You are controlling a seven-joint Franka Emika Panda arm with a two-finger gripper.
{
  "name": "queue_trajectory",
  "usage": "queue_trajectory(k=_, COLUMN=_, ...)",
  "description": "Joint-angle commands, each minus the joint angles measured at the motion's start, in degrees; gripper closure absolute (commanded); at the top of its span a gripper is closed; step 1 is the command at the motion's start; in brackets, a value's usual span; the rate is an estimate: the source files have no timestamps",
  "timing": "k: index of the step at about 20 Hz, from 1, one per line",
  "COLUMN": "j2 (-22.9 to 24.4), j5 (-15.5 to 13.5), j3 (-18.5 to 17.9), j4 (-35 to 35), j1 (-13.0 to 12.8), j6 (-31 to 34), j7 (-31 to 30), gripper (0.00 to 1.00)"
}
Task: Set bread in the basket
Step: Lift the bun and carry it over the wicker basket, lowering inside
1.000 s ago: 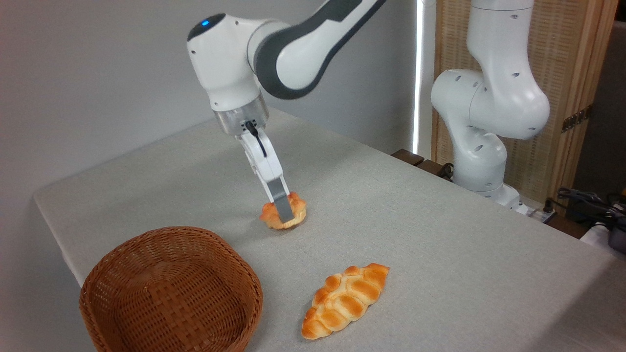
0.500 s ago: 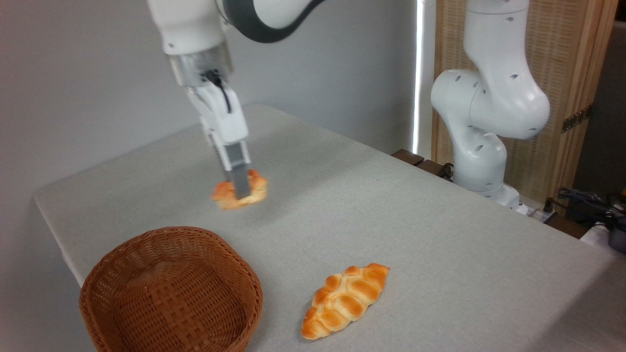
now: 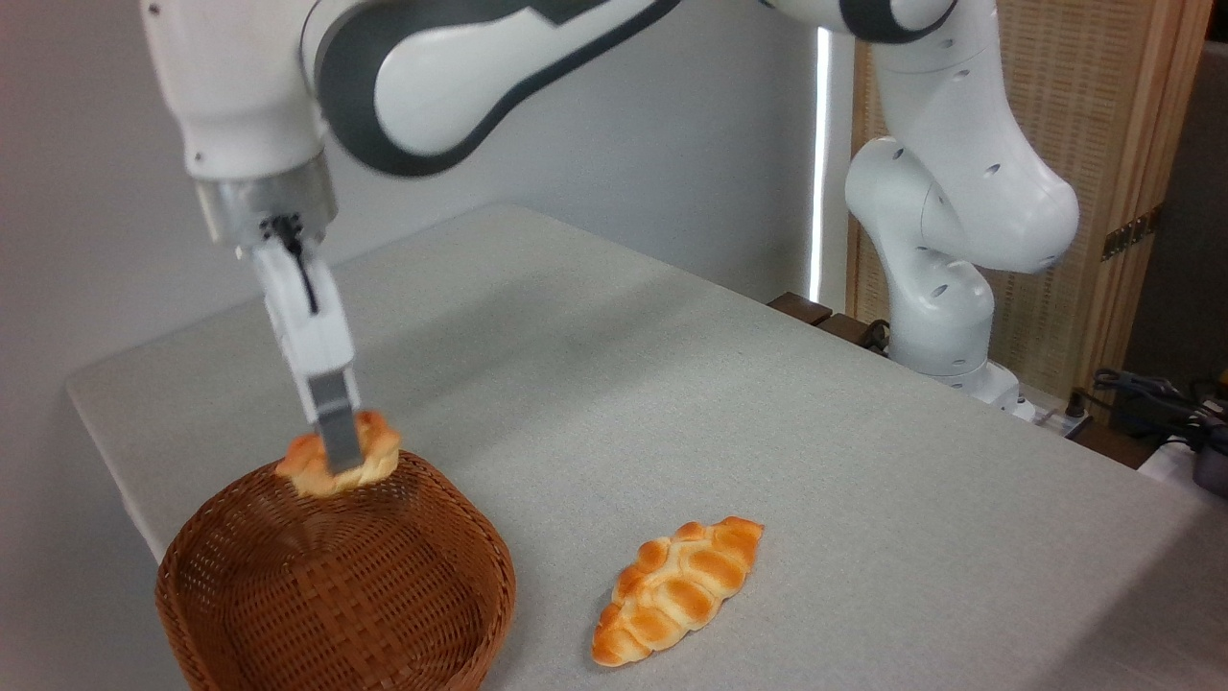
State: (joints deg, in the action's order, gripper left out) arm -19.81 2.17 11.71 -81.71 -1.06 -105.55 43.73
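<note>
Woven wicker basket (image 3: 384, 585) — rough; table (image 3: 767, 432) matt, cloth-like; arm (image 3: 460, 67) glossy plastic — fingers (image 3: 336, 437) grey metal.

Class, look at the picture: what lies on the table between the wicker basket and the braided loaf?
Nothing. In the fixed camera view, the stretch of grey table between the basket and the braided loaf is bare.

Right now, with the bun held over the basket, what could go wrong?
The bun hangs above the far rim of the wicker basket, not its middle; released here, it might clip the rim and roll onto the table. The gripper pinches only its middle, so it could slip early.
</note>
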Motion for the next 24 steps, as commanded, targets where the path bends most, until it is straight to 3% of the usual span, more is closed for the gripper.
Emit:
queue_trajectory(k=1, j2=-4.09, j5=6.16, j3=2.35, j4=2.16, j1=-0.43, j6=-4.3, j7=-0.49, gripper=0.0)
queue_trajectory(k=4, j2=-5.5, j5=8.99, j3=3.5, j4=2.08, j1=-0.43, j6=-5.1, j7=-0.58, gripper=0.0)
queue_trajectory(k=15, j2=-6.03, j5=8.99, j3=4.38, j4=2.08, j1=-0.43, j6=-5.02, j7=-2.33, gripper=0.0)
queue_trajectory(k=19, j2=-4.29, j5=7.25, j3=3.77, j4=2.43, j1=-0.08, j6=-4.05, j7=-4.51, gripper=0.0)
queue_trajectory(k=21, j2=-1.83, j5=5.4, j3=4.37, j4=2.34, j1=2.01, j6=-2.74, j7=-6.89, gripper=0.0)
queue_trajectory(k=24, j2=1.61, j5=3.2, j3=4.64, j4=2.16, j1=2.82, j6=2.26, j7=-7.08, gripper=0.0)
